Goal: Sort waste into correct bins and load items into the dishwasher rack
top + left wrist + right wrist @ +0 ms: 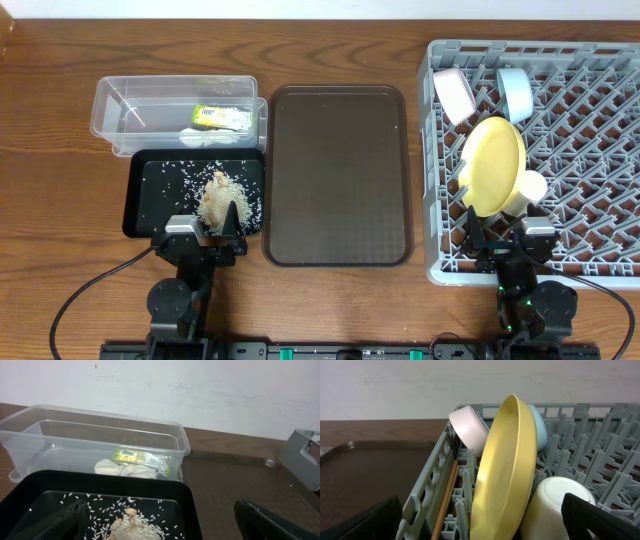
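Note:
The grey dishwasher rack (590, 150) at the right holds the yellow plate (492, 165) on edge, the white bowl (454, 95), the light blue bowl (515, 92) and the small white cup (530, 187). Chopsticks (447, 495) lie along the rack's left wall. The green-and-orange wrapper (220, 117) lies in the clear tub (120, 110). White rice scraps (218, 195) are heaped in the black tray (140, 200). My left gripper (207, 238) is open and empty at the black tray's near edge. My right gripper (508, 240) is open and empty at the rack's near edge.
A large brown serving tray (338, 175) lies between the bins and the rack. A crumpled white tissue (125, 469) sits beside the wrapper in the tub. A wall stands behind the table.

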